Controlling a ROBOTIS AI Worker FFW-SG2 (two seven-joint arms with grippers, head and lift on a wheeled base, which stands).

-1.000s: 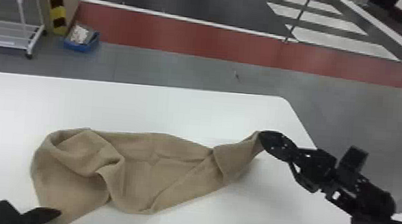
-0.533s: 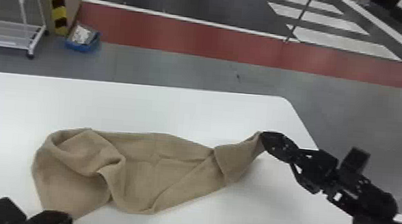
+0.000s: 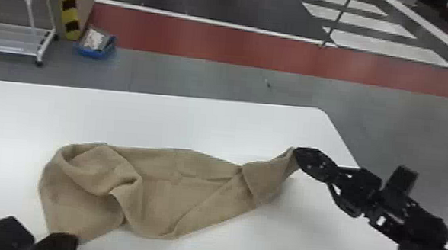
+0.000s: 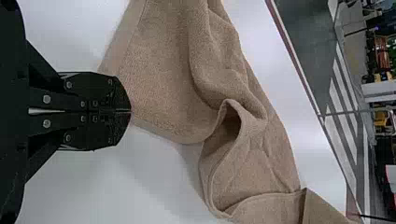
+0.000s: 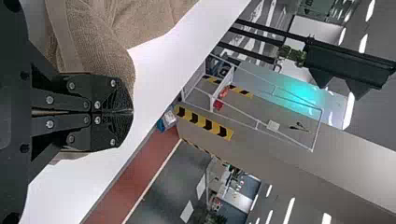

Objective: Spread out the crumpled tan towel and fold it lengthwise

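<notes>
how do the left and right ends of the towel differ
The left end of the towel is broad, the right end narrow. The left end curls in loose folds on the table; the right end rises to the right gripper, which pinches it. Both are the same tan cloth.

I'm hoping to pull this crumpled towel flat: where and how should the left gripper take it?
Probably the towel by its near left corner, from the near side: it lies fairly smooth there, while farther in it bunches into loose folds.
</notes>
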